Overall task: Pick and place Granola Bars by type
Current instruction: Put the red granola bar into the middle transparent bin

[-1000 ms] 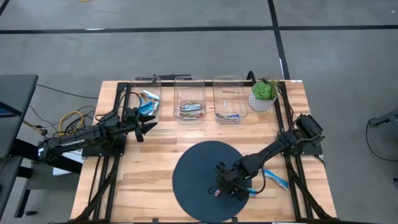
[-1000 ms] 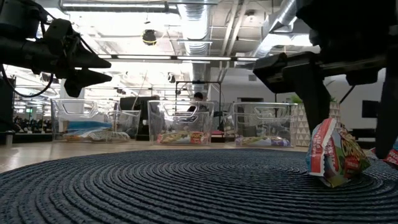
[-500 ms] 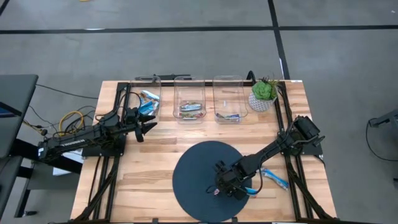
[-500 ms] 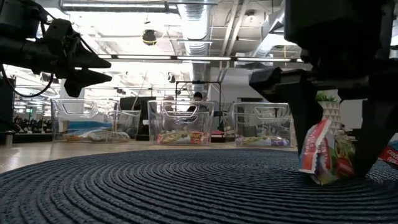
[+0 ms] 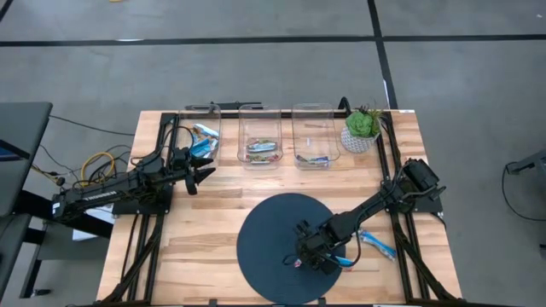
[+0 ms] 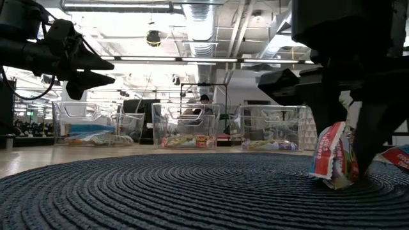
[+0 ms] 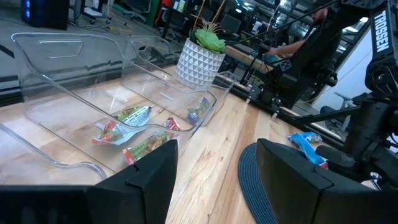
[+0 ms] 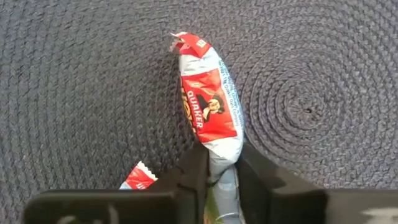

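Jaws of the right gripper (image 8: pixel 221 165) pinch a red-labelled granola bar (image 8: pixel 211 115); best lifted straight off the mat (image 8: pixel 74 74).

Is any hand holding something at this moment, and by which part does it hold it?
The right hand pinches a red granola bar around its middle, on the dark round mat. The left hand is open and holds nothing.

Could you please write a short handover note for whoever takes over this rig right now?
Right gripper: fingers shut on a red-and-white bar, on the round mat.
Left gripper: open, empty, hovering near the left bin.
Done: all three bins hold bars.
Left: the gripped bar, a second wrapper beside it, and a blue bar on the table right of the mat.
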Motion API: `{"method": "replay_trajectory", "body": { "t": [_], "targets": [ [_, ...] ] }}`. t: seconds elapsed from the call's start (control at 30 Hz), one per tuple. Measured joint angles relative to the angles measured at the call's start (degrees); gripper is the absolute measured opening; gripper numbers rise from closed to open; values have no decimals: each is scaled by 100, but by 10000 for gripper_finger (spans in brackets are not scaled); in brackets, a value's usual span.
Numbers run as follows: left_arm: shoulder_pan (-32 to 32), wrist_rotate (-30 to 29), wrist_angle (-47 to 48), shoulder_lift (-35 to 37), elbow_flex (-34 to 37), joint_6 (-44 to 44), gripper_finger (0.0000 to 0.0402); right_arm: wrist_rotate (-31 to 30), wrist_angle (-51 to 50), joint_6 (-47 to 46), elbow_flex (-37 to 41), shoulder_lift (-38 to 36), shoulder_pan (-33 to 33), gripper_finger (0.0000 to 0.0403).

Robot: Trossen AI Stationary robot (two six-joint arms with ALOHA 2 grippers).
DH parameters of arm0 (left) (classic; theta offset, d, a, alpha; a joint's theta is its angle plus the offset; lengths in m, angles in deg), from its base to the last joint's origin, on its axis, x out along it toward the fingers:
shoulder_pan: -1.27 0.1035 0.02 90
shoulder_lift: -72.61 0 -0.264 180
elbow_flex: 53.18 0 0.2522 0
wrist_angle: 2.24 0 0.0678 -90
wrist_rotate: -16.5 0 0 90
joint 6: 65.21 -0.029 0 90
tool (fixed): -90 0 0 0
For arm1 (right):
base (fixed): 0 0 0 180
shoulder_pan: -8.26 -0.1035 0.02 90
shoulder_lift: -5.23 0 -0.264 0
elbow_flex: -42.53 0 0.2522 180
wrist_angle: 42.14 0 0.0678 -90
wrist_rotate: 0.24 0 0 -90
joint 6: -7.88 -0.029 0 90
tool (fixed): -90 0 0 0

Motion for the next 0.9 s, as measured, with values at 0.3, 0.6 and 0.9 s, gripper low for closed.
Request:
{"method": "replay_trajectory", "body": {
  "t": [0.3,0.6,0.9],
  "targets": [
    [0,0,0,-2,0,4,211,3,18,-225,15,-363,144,27],
    [-2,0,-2,-2,0,7,211,-2,544,-1149,15,-1074,724,26],
    [-2,0,-2,0,0,8,211,0,1183,-1567,4,-1633,1522,26]
  ]
}}
